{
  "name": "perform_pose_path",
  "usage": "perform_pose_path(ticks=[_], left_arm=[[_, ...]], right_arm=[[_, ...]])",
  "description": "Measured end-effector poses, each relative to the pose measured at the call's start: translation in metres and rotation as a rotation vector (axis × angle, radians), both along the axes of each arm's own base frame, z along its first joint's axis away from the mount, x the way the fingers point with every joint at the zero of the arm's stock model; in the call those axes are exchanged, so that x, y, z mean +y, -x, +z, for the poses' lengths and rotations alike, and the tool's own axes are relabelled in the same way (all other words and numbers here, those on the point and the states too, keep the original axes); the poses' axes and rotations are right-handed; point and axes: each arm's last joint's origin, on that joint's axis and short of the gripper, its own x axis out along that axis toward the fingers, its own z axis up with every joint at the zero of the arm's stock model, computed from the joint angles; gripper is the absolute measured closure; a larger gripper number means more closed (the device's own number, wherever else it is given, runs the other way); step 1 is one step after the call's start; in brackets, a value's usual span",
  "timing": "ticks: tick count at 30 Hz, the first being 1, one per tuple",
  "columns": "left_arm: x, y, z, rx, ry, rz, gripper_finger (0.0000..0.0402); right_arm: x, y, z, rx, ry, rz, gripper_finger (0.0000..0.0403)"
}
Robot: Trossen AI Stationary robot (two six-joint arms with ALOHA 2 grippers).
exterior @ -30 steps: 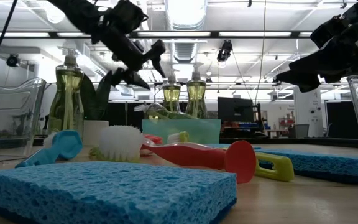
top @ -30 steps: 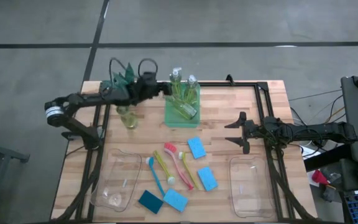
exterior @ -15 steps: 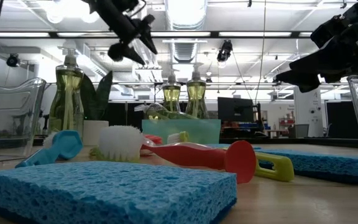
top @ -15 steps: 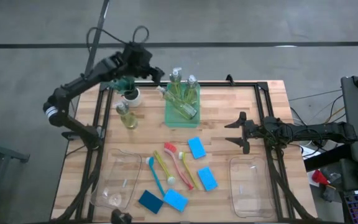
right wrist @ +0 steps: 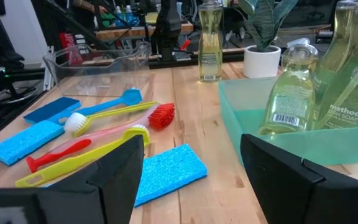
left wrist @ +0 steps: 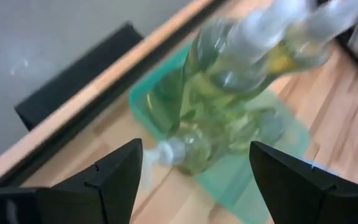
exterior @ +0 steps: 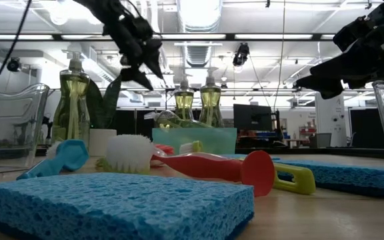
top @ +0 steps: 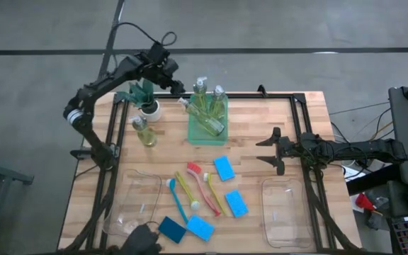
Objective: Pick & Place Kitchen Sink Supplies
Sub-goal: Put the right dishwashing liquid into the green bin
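While left arm arches up over table's 11 o'clock corner, we see left gripper (top: 167,71) raised right of plant (top: 145,95), fingers apart, empty. Soap bottles (top: 205,106) stand and lie in green tray (top: 193,133) at 12 o'clock; one bottle (top: 144,132) at 10. Brushes (top: 193,188), sponges (top: 225,168) at center. Right arm stretched flat from 3 o'clock, right gripper (top: 269,150) spread, empty.

Blue sponges (top: 224,168), green tray (top: 205,134)

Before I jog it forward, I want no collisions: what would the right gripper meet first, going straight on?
Probably the green tray holding soap bottles; the right gripper points that way with jaws open, though depth is unclear.
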Motion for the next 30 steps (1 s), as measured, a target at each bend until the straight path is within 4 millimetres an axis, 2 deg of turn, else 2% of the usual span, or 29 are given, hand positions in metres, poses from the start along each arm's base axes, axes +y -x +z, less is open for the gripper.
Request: perform_pose_path(ticks=[6,16,26,30], left_arm=[[0.009,-0.007,-0.020,0.088,0.008,-0.002,0.0115],[0.019,-0.018,-0.057,0.179,0.120,-0.041,0.0115],[0.021,-0.020,-0.065,0.187,0.141,-0.082,0.0116],[0.021,-0.021,-0.066,0.179,0.148,-0.098,0.0136]], right_arm=[[0.000,0.000,0.000,0.000,0.002,0.000,0.0143],[0.000,0.000,0.000,0.000,0.001,0.000,0.0128],[0.000,0.000,0.000,0.000,0.002,0.000,0.0119],[0.000,0.000,0.000,0.000,0.002,0.000,0.0124]])
